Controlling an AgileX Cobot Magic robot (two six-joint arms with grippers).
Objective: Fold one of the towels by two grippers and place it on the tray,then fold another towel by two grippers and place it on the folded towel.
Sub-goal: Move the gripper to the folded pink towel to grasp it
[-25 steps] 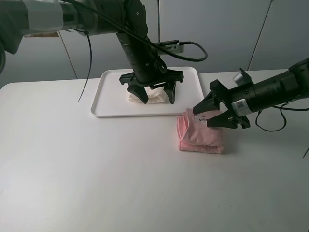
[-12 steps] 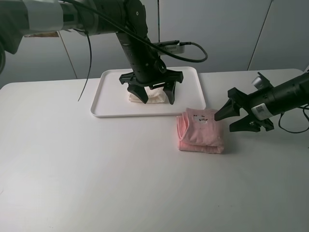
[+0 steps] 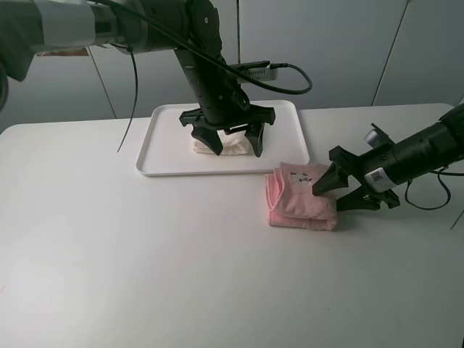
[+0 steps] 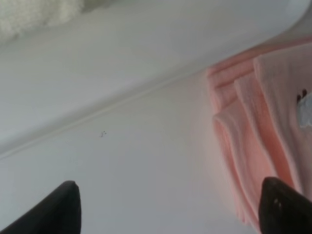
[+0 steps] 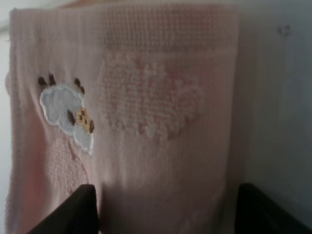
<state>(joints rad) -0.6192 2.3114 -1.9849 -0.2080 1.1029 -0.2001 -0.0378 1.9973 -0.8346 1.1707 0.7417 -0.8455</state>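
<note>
The folded pink towel (image 3: 301,196) lies on the table beside the tray (image 3: 163,141), so the right gripper (image 3: 338,190), open and empty at its edge, should slide low under every layer before closing.

Bright, even light from above falls on the white table (image 3: 145,275), with soft shadows under both arms and no harsh glare. The high view is sharp; both wrist views are blurred (the left most), the pink towel (image 5: 146,112) soft and dim toward the fingertips
</note>
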